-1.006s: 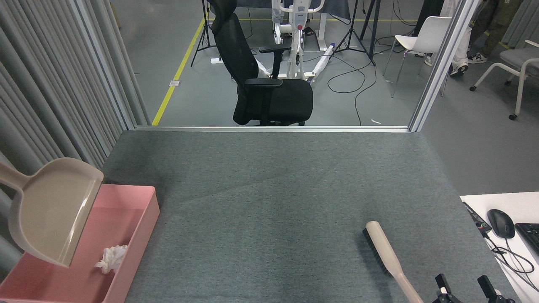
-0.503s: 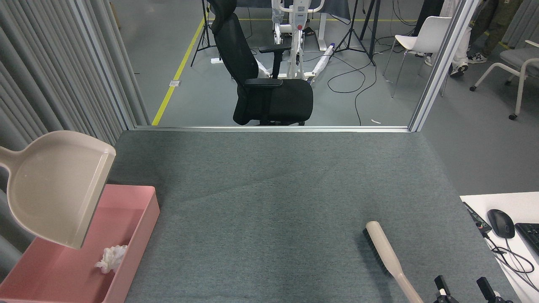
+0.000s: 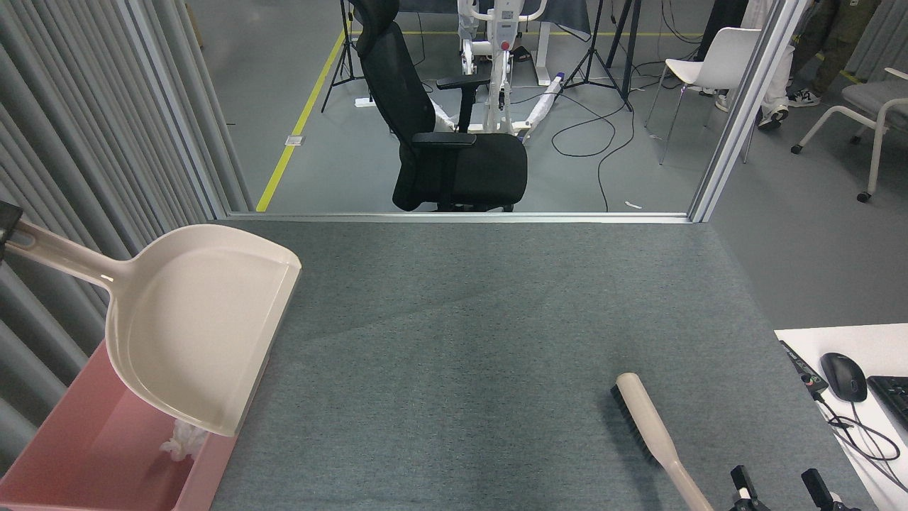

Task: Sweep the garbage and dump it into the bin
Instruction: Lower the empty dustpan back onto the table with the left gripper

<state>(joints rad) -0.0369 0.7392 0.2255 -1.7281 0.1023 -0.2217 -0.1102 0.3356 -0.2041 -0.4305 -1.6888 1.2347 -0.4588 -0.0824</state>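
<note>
A beige dustpan [image 3: 191,326] hangs in the air at the left, its mouth tipped down over the pink bin [image 3: 78,454]. Its handle runs up-left to the frame edge, where a dark sliver of my left gripper [image 3: 6,221] holds it. One white crumpled ball of garbage [image 3: 181,443] lies in the bin, partly hidden under the pan's lip. A beige brush [image 3: 649,422] with black bristles lies on the grey table at the lower right. My right gripper [image 3: 777,486] stands open just right of the brush handle, not touching it.
The grey felt table [image 3: 482,319] ends at a metal rail at the back, with a black office chair [image 3: 443,142] beyond it. A white desk with a mouse [image 3: 843,376] and a keyboard adjoins at the right. Grey curtains line the left side.
The dustpan has lifted and swung to the right, turning from steeply tipped over the bin to flatter and more face-up. It now covers part of the garbage. The brush and right gripper stay put.
</note>
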